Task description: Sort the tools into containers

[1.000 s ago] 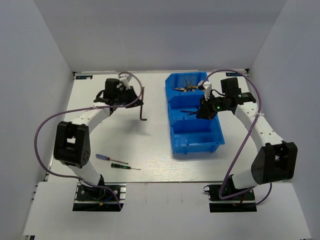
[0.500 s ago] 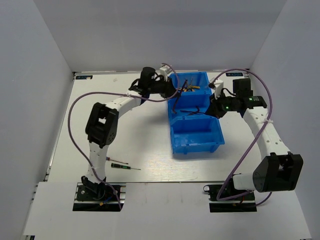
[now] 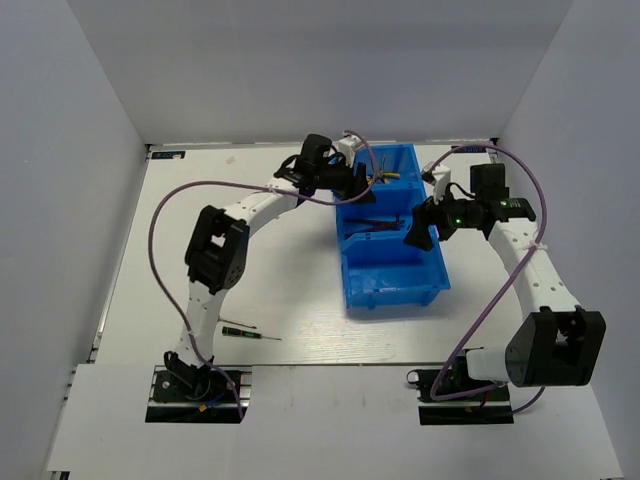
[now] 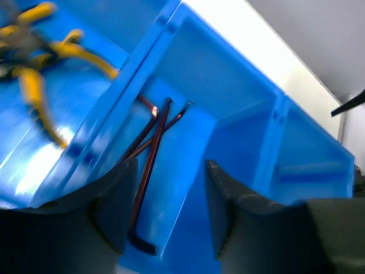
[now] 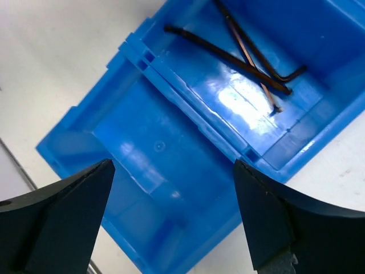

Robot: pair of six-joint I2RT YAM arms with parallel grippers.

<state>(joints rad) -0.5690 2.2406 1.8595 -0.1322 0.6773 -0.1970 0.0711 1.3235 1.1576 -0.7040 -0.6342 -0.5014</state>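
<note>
The blue bin [image 3: 392,297] holds yellow-handled pliers [image 3: 381,178] in its far compartment; they show blurred in the left wrist view [image 4: 34,74]. Dark hex keys [image 3: 372,226] lie crossed on the floor of the middle compartment [image 5: 228,58]. My left gripper [image 3: 358,188] hovers open over the wall between those two compartments, and one hex key [image 4: 150,171] lies below, beside its left finger. My right gripper [image 3: 415,238] stands wide open and empty [image 5: 171,171] above the near compartment. A black-handled screwdriver [image 3: 250,332] lies on the table at the front left.
The bin's dividing wall [image 5: 194,104] runs below the right gripper's fingers. The near compartment [image 5: 154,165] shows only its bare blue floor. Purple cables loop from both arms over the white table [image 3: 270,270]. Grey walls close in the sides and back.
My left arm carried a hex key from the table's back left to the bin and opened; the key now lies in the middle compartment. My right gripper went from shut to wide open.
</note>
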